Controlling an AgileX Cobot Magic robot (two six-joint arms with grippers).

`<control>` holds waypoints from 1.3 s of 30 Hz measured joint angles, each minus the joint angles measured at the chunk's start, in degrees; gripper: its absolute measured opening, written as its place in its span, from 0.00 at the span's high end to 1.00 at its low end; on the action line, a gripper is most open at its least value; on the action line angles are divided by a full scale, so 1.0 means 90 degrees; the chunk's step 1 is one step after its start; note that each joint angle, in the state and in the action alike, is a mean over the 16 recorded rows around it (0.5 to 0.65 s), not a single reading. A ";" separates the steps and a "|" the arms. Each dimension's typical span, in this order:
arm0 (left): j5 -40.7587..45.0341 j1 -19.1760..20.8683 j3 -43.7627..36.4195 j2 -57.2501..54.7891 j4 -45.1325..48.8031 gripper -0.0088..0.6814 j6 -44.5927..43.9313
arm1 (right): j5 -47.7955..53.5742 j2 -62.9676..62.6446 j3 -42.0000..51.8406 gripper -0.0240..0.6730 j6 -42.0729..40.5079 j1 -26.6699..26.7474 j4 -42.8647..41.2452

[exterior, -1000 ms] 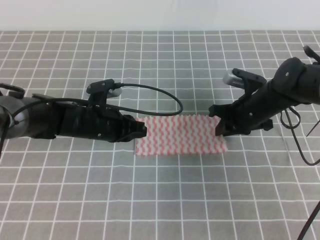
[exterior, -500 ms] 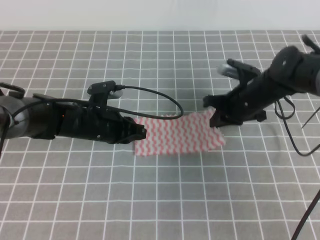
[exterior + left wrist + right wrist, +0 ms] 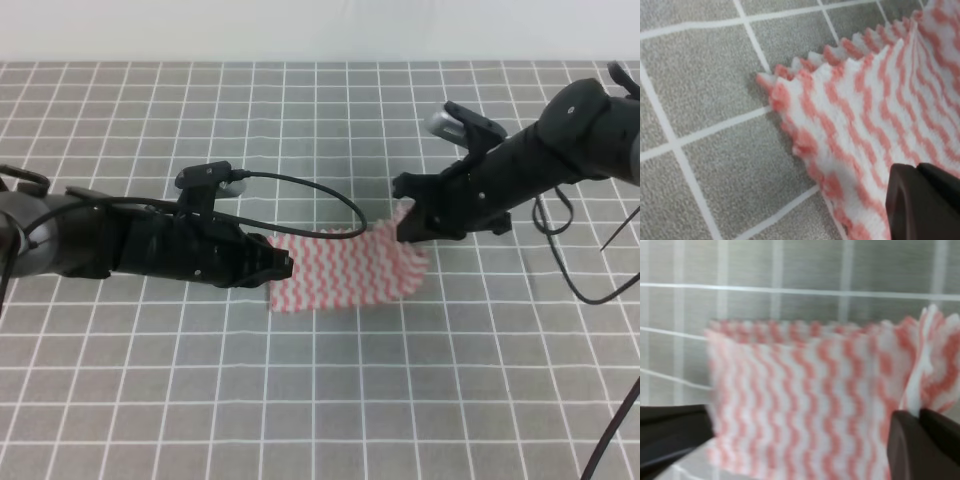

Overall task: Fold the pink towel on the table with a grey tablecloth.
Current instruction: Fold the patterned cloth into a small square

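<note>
Your right tool [image 3: 408, 222], clenched on the thin pink-and-white zigzag towel [image 3: 340, 270], has carried its 3 o'clock edge up toward 9 o'clock, where your left tool [image 3: 283, 263] pins it on the grey gridded bench [image 3: 330, 380], so the second fold is underway.

We see the pink towel [image 3: 805, 400] filling most of this blurred close view, its wavy pink and white stripes running across it and its zigzag edge showing along the top. At the right, a corner of the towel stands up in a fold, just beside a dark finger [image 3: 922, 445] of our right hand at the lower right. Another dark shape sits at the lower left. Behind lies the grey surface [image 3: 805, 265] with white lines.
</note>
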State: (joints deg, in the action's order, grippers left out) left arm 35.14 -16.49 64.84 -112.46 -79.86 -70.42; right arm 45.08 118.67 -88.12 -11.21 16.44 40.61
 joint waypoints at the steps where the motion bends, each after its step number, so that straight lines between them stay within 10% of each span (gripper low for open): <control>1: 0.0001 0.0000 0.0000 0.0000 0.0000 0.99 0.0000 | -0.0013 0.0000 0.0000 0.98 -0.0050 0.0018 0.0069; 39: 0.0325 0.0130 0.0169 -0.0023 0.0241 0.99 0.0085 | -0.0441 -0.0008 0.0000 0.99 -0.0318 0.0381 0.0520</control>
State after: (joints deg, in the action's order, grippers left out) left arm 38.06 -15.32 66.36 -112.67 -77.69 -69.65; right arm 41.12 118.59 -88.13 -14.08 19.86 45.28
